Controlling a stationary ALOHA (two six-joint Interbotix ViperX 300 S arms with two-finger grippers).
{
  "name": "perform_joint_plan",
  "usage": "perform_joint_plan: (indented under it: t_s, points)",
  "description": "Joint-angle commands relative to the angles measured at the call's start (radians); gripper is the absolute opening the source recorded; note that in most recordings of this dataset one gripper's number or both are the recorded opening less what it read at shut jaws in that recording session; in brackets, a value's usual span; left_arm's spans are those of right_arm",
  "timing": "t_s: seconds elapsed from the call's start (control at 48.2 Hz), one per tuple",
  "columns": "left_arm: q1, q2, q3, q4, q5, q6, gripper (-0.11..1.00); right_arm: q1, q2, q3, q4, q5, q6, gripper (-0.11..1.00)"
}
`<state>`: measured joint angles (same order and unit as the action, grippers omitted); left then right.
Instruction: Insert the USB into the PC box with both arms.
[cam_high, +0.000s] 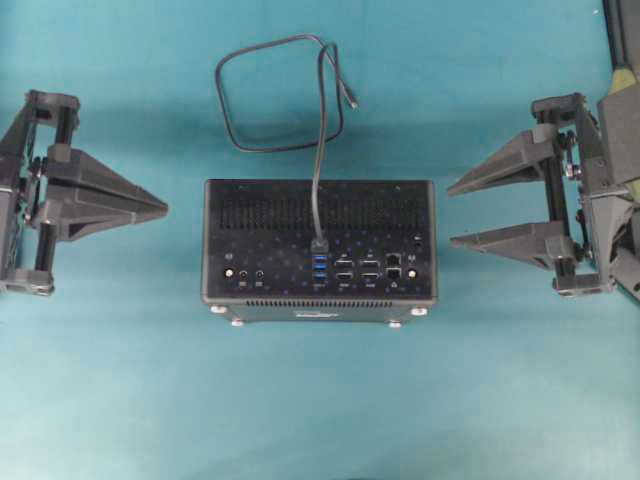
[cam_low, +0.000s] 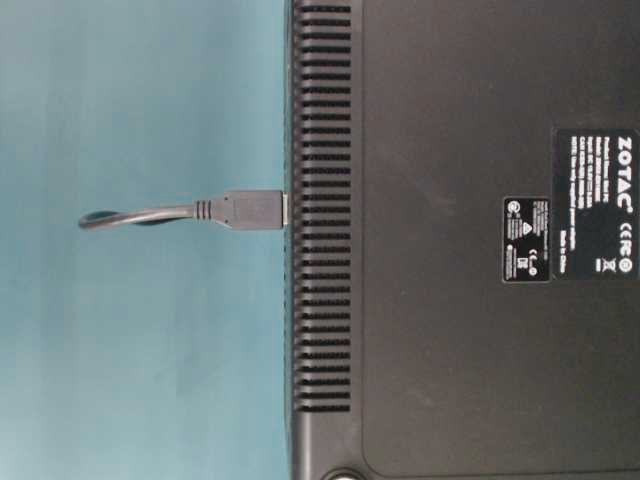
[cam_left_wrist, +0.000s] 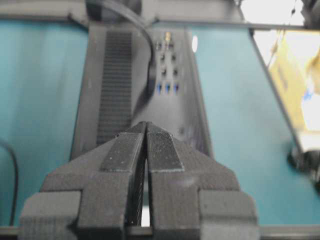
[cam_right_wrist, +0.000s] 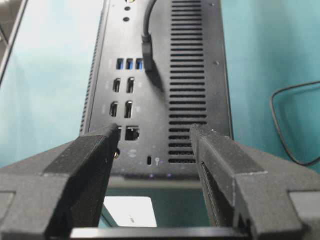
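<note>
The black PC box lies mid-table with its port face up. The USB plug sits in the top blue port, and its thin cable loops behind the box. From table level the plug meets the box's face. My left gripper is shut on nothing, pointing at the box's left side from a short distance; in its wrist view the tips meet in front of the box. My right gripper stands open just right of the box, empty, facing the ports and the plug.
The cable's free end rests on the teal table behind the box. A stretch of the loop lies to the right in the right wrist view. A yellow object sits beyond the table edge.
</note>
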<state>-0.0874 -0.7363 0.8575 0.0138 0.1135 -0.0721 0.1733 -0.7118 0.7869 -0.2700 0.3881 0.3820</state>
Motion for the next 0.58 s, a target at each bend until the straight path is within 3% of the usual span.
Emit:
perform_joint_plan:
  t_s: [0.0, 0.56]
  points:
    - [-0.002, -0.006, -0.028, 0.003, 0.048, -0.002, 0.00, -0.003, -0.003, -0.012, 0.002, -0.003, 0.011, 0.65]
    - [-0.020, -0.020, -0.051, 0.003, 0.110, -0.015, 0.00, -0.006, -0.003, -0.011, 0.002, 0.006, 0.014, 0.65]
